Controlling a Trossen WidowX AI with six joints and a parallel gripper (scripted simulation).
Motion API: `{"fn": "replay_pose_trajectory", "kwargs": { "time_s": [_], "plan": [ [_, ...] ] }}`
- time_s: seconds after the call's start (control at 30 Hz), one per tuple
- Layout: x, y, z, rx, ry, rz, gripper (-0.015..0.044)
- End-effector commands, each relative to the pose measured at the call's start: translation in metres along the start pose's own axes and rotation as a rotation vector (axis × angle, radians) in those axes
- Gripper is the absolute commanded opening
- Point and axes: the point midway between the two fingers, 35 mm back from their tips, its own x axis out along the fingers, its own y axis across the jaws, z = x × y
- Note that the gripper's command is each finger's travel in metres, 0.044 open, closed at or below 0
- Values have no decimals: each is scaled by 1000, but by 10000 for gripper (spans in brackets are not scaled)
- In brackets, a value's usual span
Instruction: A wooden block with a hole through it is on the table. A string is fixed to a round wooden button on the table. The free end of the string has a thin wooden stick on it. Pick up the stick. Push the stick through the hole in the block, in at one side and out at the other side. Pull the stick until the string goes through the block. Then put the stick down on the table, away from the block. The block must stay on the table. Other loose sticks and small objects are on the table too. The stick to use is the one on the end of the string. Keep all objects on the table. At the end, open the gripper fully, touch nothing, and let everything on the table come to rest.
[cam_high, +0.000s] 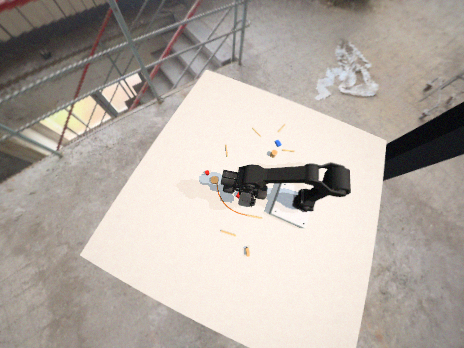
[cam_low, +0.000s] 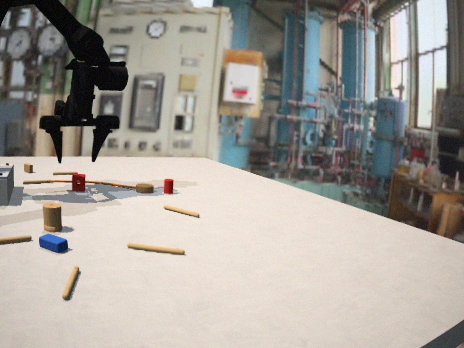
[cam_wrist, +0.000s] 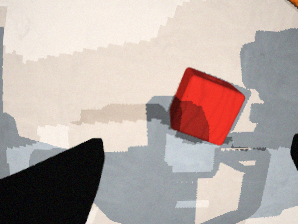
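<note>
The red block (cam_high: 238, 196) (cam_low: 76, 184) (cam_wrist: 207, 107) stands on the table, a small hole showing in its face in the exterior view. My gripper (cam_low: 77, 161) (cam_wrist: 200, 147) is open and empty, pointing down above the block without touching it. The round wooden button (cam_high: 214, 179) (cam_low: 145, 188) lies on the table. The orange string (cam_high: 237, 212) (cam_low: 115, 184) curves from it past the block to the thin wooden stick (cam_high: 255, 217) (cam_low: 37, 182), which lies flat. The string passes outside the block. The arm hides most of the block in the top view.
A red cylinder (cam_high: 207, 172) (cam_low: 168, 186) stands near the button. A wooden cylinder (cam_high: 274, 153) (cam_low: 52, 217), a blue block (cam_high: 278, 143) (cam_low: 53, 243) and several loose sticks lie around. A loose stick (cam_high: 228, 233) (cam_low: 65, 173) and small wooden piece (cam_high: 247, 251) (cam_low: 28, 168) lie beyond the string.
</note>
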Motion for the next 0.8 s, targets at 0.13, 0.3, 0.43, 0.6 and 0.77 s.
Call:
{"fn": "replay_pose_trajectory", "kwargs": {
  "time_s": [0.13, 0.3, 0.43, 0.6, 0.77],
  "plan": [
    [0, 0, 0, -5, 4, 1, 244],
    [0, 0, 0, -1, 0, 0, 244],
    [0, 0, 0, -1, 0, 0, 218],
    [0, 0, 0, -1, 0, 0, 87],
    [0, 0, 0, -1, 0, 0, 0]
  ]
}}
